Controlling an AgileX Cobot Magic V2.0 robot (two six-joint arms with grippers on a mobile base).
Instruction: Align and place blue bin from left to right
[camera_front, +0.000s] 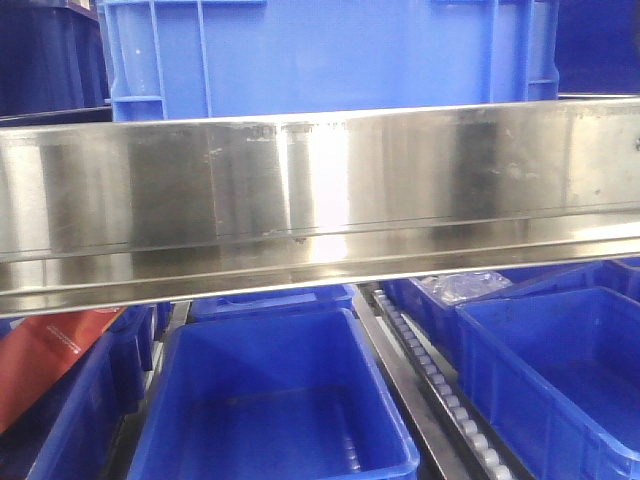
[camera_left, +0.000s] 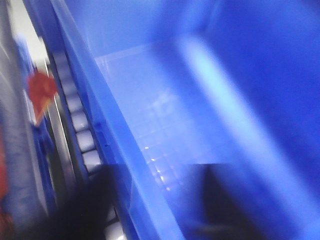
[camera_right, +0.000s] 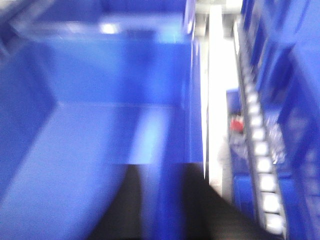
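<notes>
- Blue bin (camera_front: 320, 55) sat at the top of the front view, above a steel shelf rail (camera_front: 320, 200); each wrist view showed a bin wall running between dark finger shapes.
- Left gripper (camera_left: 145, 210) straddled a blue rim at the bottom of its frame; the right gripper (camera_right: 160, 205) did likewise. With the blur, I could not tell whether either pinched the wall.
- Risk, as I judged it: uneven hold on the two sides could twist the bin, catching its base on the rail or the roller track (camera_front: 440, 390).
- Neither arm appeared in the front view, and the rail hid the bin's base.
- Lower bins (camera_front: 275, 400) were cut off at the frame edges.
</notes>
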